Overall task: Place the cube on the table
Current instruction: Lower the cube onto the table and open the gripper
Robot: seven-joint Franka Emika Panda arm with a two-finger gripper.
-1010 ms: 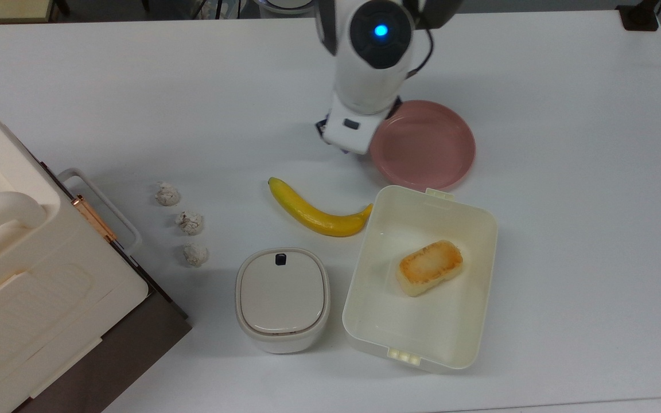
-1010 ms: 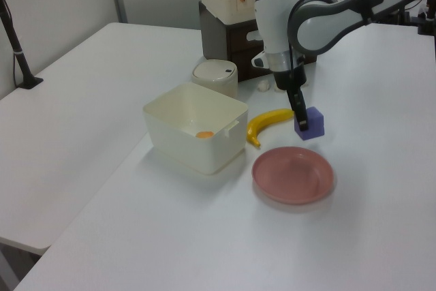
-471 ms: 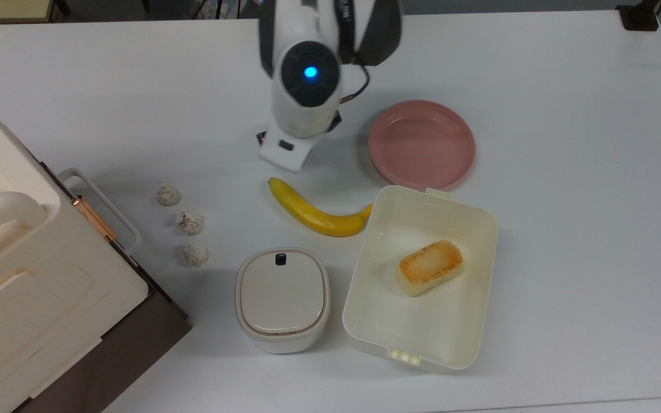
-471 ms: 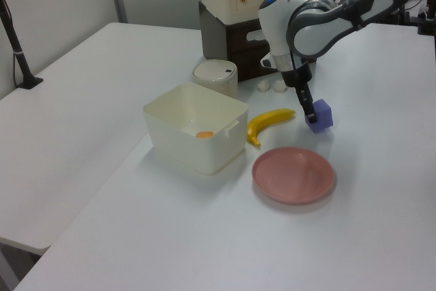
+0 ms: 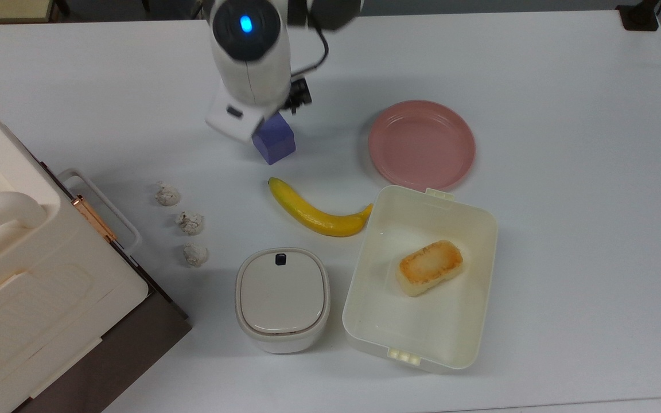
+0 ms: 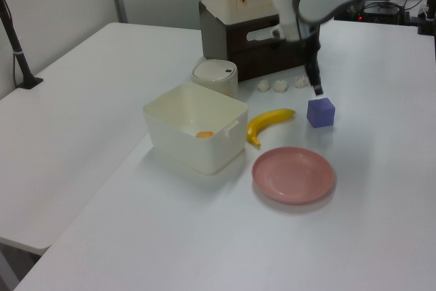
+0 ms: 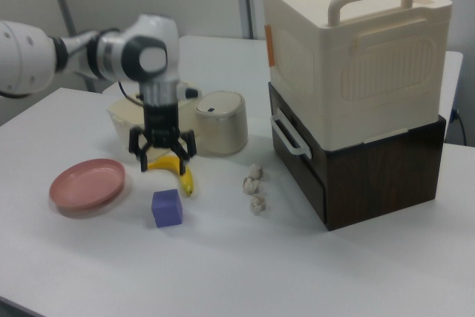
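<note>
Since 0.5 s ago the gripper [image 7: 162, 155] has let go of the cube [image 5: 273, 140] and risen off it; 1 s ago it was beside the pink plate [image 5: 422, 143] with the cube clamped between its fingers. Now the cube rests alone on the desk [image 5: 566, 201], flat on 1 face, with nothing touching it. In the top view it lies to the left of the pink plate, well apart from it, and just above the yellow banana [image 5: 318, 212]. In the right view the gripper hangs above the cube with its fingers spread apart and pointing down, clear of the cube's top. In the left view the gripper's dark fingers [image 6: 316, 80] sit just above and behind the cube [image 6: 321, 112].

Elsewhere on the desk, a cream rectangular box [image 5: 422, 275] stands open below the plate in the top view, with a toasted bread piece [image 5: 428, 267] inside it. A small lidded cream container [image 5: 282, 298] stands just beside the box on the top view's left. 3 crumpled white lumps [image 5: 190, 222] lie in a row near a large cream case [image 7: 349, 50] stacked on a dark brown cabinet [image 7: 364, 161].
</note>
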